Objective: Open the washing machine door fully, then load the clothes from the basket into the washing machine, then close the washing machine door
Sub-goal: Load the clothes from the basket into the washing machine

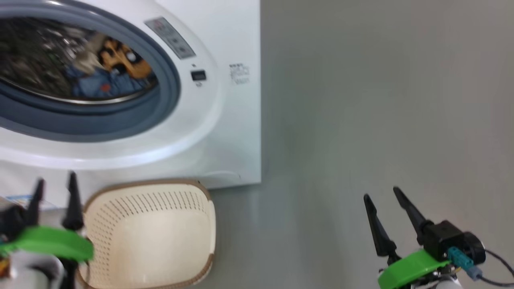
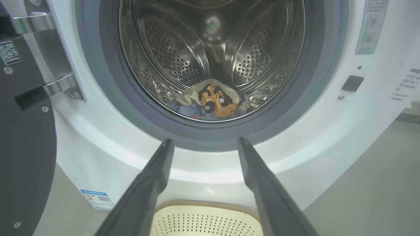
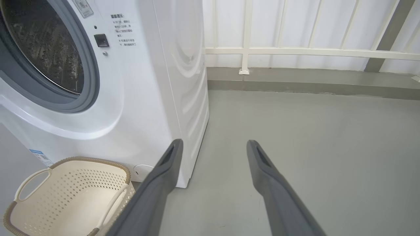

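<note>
Steel drum (image 2: 183,49) holds the clothes (image 2: 213,101), the basket (image 1: 148,241) below it sits empty, and the door (image 2: 26,147) hangs open left of it, nearer the left gripper (image 2: 206,141) than the right gripper (image 3: 214,141), both spread wide and empty.

washing machine (image 1: 225,120): 1 | washing machine door (image 2: 23,147): 1 | basket (image 1: 144,183): 1 | clothes (image 2: 213,101): 1 heap in the drum (image 2: 170,49) — single garments not countable | pincers: 2 — left pincer (image 1: 56,177), right pincer (image 1: 380,192), two fingers (image 2: 154,183) each | blue sticker (image 2: 98,199): 1
</note>
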Tool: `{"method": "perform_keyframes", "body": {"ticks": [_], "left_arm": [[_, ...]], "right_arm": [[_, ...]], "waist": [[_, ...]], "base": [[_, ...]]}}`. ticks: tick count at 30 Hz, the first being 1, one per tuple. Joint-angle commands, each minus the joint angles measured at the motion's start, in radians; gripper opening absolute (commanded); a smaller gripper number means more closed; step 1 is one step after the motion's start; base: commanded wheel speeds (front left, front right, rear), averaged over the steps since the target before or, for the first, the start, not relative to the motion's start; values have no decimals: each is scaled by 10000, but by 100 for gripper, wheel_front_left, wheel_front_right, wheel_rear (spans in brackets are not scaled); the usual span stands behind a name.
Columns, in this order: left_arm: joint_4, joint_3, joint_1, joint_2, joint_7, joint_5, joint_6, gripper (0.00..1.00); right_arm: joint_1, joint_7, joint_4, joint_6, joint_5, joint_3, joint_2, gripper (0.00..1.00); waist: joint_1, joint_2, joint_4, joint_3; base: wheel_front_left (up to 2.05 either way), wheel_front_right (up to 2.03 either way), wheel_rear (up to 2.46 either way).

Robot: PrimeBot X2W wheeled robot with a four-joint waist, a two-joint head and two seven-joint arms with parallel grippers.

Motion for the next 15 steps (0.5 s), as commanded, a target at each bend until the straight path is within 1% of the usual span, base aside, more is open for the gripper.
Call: {"method": "perform_keyframes", "body": {"ticks": [1, 8, 12, 15], "left_arm": [[-416, 410, 180, 228, -64, 118, 48, 100], [-1574, 630, 1867, -571, -64, 608, 221, 100], [-2052, 736, 2447, -1015, -64, 759, 286, 100], [-2331, 685, 2736, -1236, -64, 869, 223, 100]], "right_arm": [[96, -49, -184, 16, -11, 209, -26, 100], [590, -49, -135, 16, 99, 264, -26, 100], [737, -49, -237, 16, 123, 227, -26, 100], [796, -49, -327, 16, 187, 194, -26, 100]], "waist": [[0, -1, 414, -914], [0, -1, 421, -1808], [0, -1, 424, -2027], [0, -1, 439, -2155]], "base": [[0, 0, 0], [0, 0, 0], [0, 0, 0], [0, 0, 0]]}}
